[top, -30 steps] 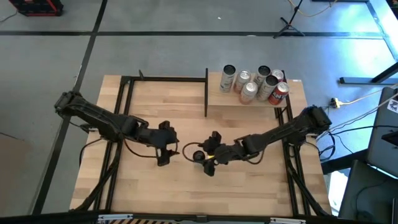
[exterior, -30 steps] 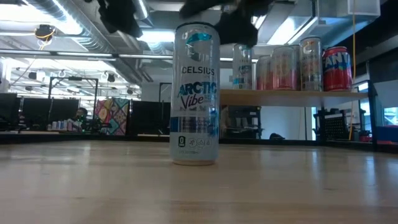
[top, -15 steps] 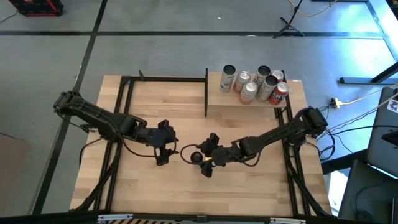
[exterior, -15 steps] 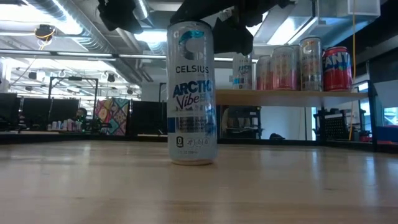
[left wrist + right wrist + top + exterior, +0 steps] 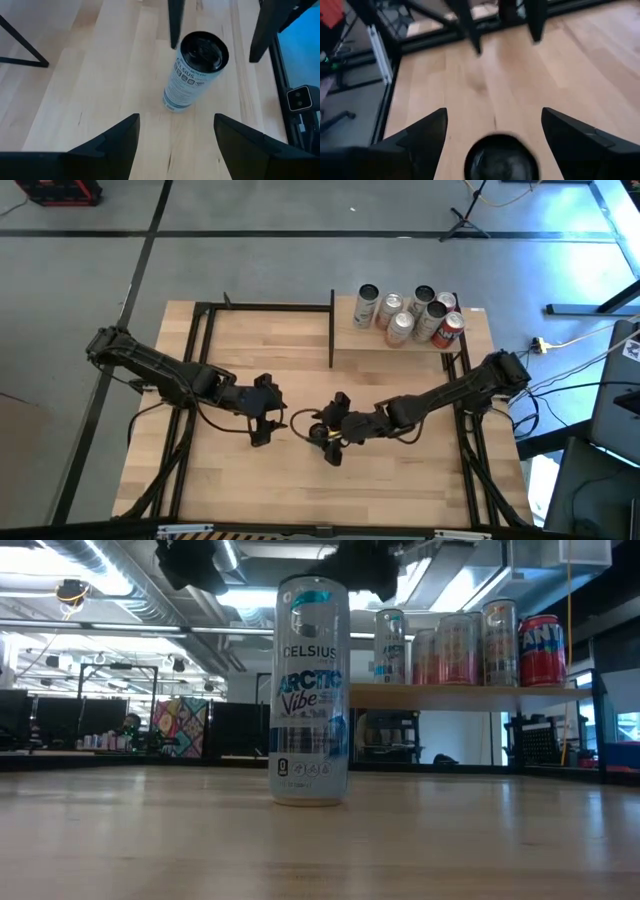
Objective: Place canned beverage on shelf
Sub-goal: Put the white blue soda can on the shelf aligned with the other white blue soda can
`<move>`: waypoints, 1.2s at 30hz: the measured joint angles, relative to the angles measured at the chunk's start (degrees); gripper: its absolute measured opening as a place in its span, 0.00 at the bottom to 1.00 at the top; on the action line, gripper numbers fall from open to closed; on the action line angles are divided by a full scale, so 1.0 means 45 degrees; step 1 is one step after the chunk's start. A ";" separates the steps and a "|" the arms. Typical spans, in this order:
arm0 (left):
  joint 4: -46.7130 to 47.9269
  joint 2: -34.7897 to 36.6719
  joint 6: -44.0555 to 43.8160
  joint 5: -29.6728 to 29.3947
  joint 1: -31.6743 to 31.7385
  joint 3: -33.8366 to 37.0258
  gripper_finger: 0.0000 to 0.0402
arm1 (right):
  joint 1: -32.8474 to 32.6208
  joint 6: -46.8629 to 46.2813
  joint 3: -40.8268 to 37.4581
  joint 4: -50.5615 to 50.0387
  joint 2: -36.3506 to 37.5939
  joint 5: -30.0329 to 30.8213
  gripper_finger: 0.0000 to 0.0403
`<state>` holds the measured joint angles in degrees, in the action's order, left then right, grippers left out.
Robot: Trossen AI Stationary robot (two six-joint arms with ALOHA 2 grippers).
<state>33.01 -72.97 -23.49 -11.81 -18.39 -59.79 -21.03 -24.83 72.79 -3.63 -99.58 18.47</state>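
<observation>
The canned beverage point(image 5: 311, 690) stands upright on the desk point(image 5: 270, 490) near its middle, a little toward the front edge, between the two arms. The right gripper point(image 5: 325, 436) hovers directly over it with its fingers point(image 5: 422, 135) spread wide; in the right wrist view the can's dark top sits between them, not yet gripped. The left gripper point(image 5: 268, 423) waits just beside the can on its own side, its fingers point(image 5: 112, 145) also spread, holding nothing.

To do this step well, I judge the right gripper should come straight down so both fingers pass the can's rim evenly, close on the upper body rather than the lid, and grip firmly enough that the tall, narrow can cannot tip or slip. It should then lift clear before travelling to the shelf point(image 5: 345, 345) at the desk's far right corner, where other cans point(image 5: 410, 313) already crowd the panel; the open space on the panel looks safest.

The label reads "CELSIUS" and "ARCTIC Vibe". On the shelf, a red can point(image 5: 541, 650) shows letters that look like "FANTA", partly cut off.
</observation>
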 joint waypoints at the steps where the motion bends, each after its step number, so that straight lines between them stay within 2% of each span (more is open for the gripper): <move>1: -0.0004 0.0000 0.0000 0.0000 0.0000 0.0000 0.62 | -0.0016 -0.0005 -0.0006 -0.0121 -0.0006 -0.0059 0.78; 9: 0.0010 0.0000 0.0010 0.0011 0.0000 0.0000 0.62 | -0.0218 -0.0162 -0.0012 -0.1637 -0.0496 0.0297 0.77; 17: 0.0135 0.0000 0.0001 -0.0151 0.0000 0.0000 0.62 | -0.0235 -0.0419 -0.0015 -0.1377 -0.1264 0.0319 0.77; 21: 0.0138 0.0000 0.0000 -0.0141 0.0000 0.0000 0.62 | -0.0213 -0.0320 0.0032 -0.1471 -0.1058 0.0313 0.65; 23: 0.0131 0.0004 0.0005 -0.0131 0.0000 0.0000 0.62 | -0.0143 -0.0109 0.0197 -0.1764 -0.0826 0.0274 0.56; 31: 0.0148 0.1078 0.0005 0.0164 0.0006 0.0005 0.62 | 0.0198 0.0663 0.1288 -0.4335 0.1225 0.0529 0.56; 36: 0.0072 0.1877 0.0010 0.0105 0.0376 0.0001 0.62 | 0.1269 0.1309 0.1481 -0.6403 0.3243 0.0180 0.56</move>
<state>33.34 -64.52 -23.44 -11.34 -16.70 -59.78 -15.32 -18.94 79.46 -32.44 -84.99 19.29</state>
